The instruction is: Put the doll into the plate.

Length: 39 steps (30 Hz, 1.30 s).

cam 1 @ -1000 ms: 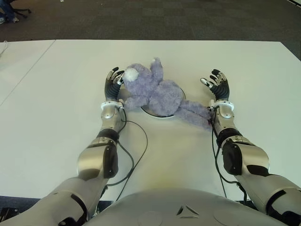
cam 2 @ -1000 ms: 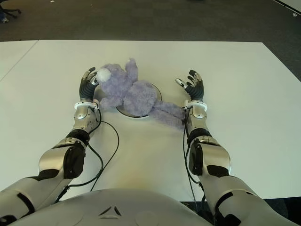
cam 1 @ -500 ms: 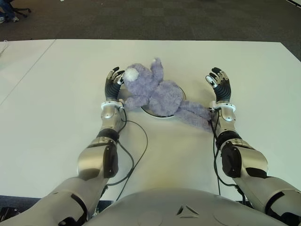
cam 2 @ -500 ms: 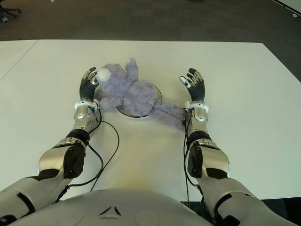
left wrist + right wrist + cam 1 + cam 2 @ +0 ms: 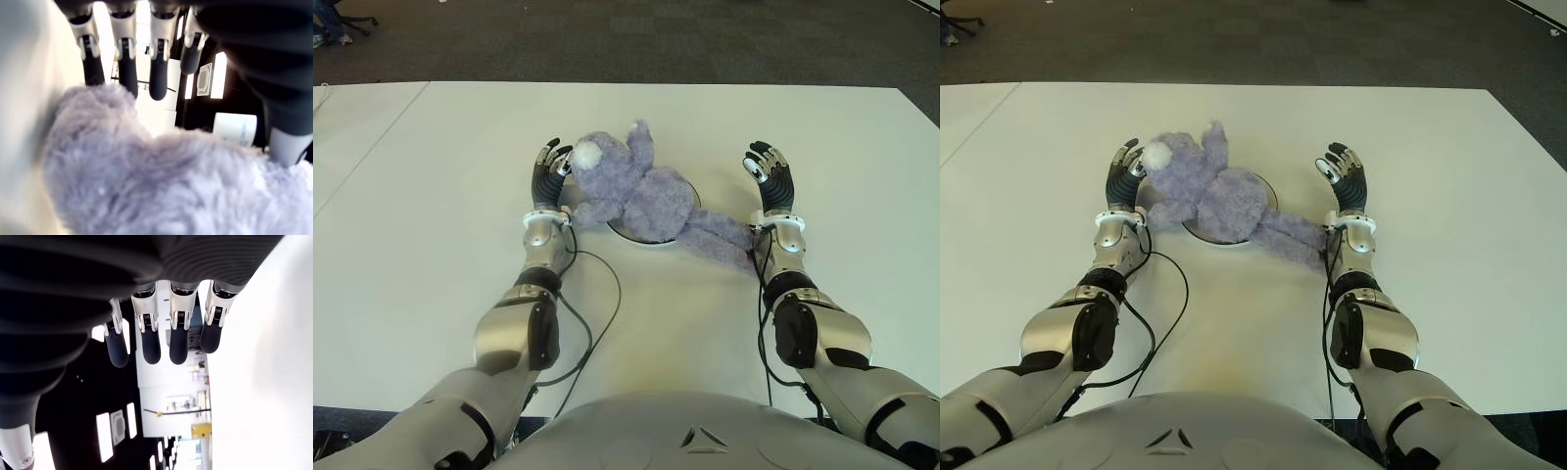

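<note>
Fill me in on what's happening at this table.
A humanoid robot has a purple doll lying across a white plate on the table, its legs trailing off the rim toward the right arm. The left hand is open against the doll's head. The right hand is open beside the plate, holding nothing.

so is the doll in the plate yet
Mostly in: the purple plush doll lies with its body over the white plate, head and legs overhanging onto the table. Both hands are open, holding nothing.
</note>
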Each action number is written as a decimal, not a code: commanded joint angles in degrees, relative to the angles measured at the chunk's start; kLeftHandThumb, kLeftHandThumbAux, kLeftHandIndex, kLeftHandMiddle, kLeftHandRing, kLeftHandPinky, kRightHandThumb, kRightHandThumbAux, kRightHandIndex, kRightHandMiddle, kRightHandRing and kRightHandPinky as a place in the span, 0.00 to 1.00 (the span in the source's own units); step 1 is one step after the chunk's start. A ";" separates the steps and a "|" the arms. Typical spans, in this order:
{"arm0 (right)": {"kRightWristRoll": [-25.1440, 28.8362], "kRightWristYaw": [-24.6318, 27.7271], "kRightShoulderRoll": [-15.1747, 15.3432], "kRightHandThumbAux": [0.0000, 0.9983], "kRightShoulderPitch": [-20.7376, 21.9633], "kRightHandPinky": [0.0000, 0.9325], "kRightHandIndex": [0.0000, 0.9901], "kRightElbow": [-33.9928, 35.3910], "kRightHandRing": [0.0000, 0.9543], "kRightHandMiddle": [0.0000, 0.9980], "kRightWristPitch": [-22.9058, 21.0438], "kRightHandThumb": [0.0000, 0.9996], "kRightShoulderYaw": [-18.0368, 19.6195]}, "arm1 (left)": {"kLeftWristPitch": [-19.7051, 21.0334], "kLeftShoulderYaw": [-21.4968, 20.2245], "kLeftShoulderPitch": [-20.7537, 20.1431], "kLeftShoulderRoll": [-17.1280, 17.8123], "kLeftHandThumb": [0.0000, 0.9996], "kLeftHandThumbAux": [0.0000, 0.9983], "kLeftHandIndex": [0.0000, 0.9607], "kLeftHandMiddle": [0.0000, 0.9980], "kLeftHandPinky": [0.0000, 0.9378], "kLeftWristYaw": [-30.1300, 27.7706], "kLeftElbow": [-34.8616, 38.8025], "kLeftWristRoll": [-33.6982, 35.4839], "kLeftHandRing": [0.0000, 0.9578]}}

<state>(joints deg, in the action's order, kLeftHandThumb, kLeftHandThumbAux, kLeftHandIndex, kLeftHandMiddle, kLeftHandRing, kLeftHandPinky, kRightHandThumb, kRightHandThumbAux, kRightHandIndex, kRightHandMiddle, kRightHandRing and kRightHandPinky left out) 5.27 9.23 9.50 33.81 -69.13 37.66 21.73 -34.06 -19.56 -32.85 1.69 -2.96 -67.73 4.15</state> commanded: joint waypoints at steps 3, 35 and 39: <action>4.35 1.99 -6.97 0.63 -15.21 0.17 0.23 -7.38 0.20 0.23 -3.91 0.00 3.81 | 4.02 -1.13 13.69 -2.91 0.00 0.58 0.19 0.28 0.31 -2.31 -8.26 1.46 0.31; 2.37 -0.75 -6.41 0.68 -15.26 0.19 0.31 -7.37 0.25 0.29 -3.62 0.03 3.76 | 3.68 -0.26 13.83 -3.30 0.00 0.58 0.18 0.28 0.33 -1.31 -8.27 0.60 0.31; 1.73 -2.03 -6.34 0.72 -15.13 0.18 0.32 -7.39 0.25 0.29 -3.77 0.04 3.26 | 3.60 -0.27 13.77 -3.34 0.00 0.58 0.19 0.28 0.32 -1.28 -8.24 0.64 0.32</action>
<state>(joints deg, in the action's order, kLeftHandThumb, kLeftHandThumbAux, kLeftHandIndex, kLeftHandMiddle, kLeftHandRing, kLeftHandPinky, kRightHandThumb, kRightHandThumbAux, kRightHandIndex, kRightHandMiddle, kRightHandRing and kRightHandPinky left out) 6.66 9.33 9.37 33.99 -69.08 36.80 24.85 -33.88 -19.41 -32.85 1.69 -3.04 -67.73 4.15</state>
